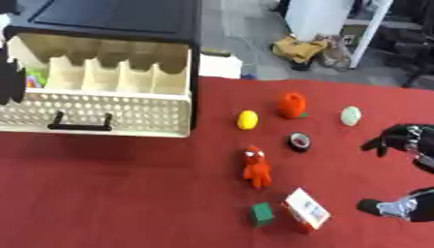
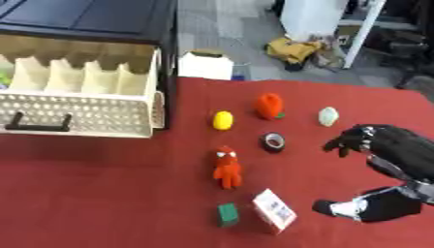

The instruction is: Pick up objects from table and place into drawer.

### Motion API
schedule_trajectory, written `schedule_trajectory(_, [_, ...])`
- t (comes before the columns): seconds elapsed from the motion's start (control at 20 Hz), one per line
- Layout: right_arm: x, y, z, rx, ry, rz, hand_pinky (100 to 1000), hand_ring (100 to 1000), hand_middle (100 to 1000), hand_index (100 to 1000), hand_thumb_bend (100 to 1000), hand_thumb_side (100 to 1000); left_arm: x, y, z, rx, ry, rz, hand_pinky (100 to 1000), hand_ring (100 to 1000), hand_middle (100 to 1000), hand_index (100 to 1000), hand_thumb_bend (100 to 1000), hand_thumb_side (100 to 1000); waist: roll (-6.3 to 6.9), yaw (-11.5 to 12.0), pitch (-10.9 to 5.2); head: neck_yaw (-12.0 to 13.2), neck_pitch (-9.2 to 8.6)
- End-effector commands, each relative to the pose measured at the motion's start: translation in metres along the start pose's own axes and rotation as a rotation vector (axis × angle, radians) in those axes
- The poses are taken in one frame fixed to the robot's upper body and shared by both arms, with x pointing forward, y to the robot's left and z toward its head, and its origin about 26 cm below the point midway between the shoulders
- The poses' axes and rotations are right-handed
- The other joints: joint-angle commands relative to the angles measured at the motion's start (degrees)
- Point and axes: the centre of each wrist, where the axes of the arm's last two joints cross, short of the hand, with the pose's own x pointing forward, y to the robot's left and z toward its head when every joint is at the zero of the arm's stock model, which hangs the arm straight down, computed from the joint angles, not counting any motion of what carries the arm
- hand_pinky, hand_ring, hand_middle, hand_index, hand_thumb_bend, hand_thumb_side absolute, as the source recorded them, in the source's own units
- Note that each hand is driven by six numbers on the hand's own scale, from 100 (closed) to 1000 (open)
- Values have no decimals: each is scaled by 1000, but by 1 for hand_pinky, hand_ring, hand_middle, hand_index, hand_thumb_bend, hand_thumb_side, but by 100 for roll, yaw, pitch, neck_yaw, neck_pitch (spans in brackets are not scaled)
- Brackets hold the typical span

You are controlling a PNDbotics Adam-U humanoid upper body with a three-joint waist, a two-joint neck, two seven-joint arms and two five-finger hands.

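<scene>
Several small things lie on the red tablecloth (image 1: 118, 193): a yellow lemon-like piece (image 1: 247, 119), an orange-red fruit shape (image 1: 291, 105), a pale green egg shape (image 1: 350, 116), a black tape roll (image 1: 298, 141), a red plush figure (image 1: 256, 167), a green cube (image 1: 261, 213) and a white-and-orange box (image 1: 306, 209). The cream drawer (image 1: 101, 114) stands pulled open at the left, with something green (image 1: 34, 77) in its left compartment. My right hand (image 2: 392, 151) hovers open right of the tape roll and holds nothing. A dark shape (image 1: 8, 72) at the left edge may be my left arm.
The drawer sits in a black cabinet (image 1: 110, 17) at the back left. A white box (image 2: 205, 65) stands beyond the table's far edge. On the floor behind are a tan bundle (image 1: 298, 48) and white furniture (image 1: 322, 17).
</scene>
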Motion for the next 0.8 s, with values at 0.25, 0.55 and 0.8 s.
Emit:
schedule_trajectory(0.25, [5,1,-1,28,-36,48,766,783,581,797,599,770,5,2,-4,4,-22,-1,134,100,100,820,125,1000,32,-25,-86,-49,8])
schedule_trajectory(0.55, [11,13,0,57,-52,65,769,786,591,802,578,767,5,2,-4,4,-21,1,135,100,100,820,122,1000,49,-44,-84,6,-55])
schedule_trajectory(0.8, [15,23,2,74,-72,60,767,785,586,801,584,759,4,1,-2,3,-16,4,136,100,100,819,115,1000,59,-63,-76,78,-78])
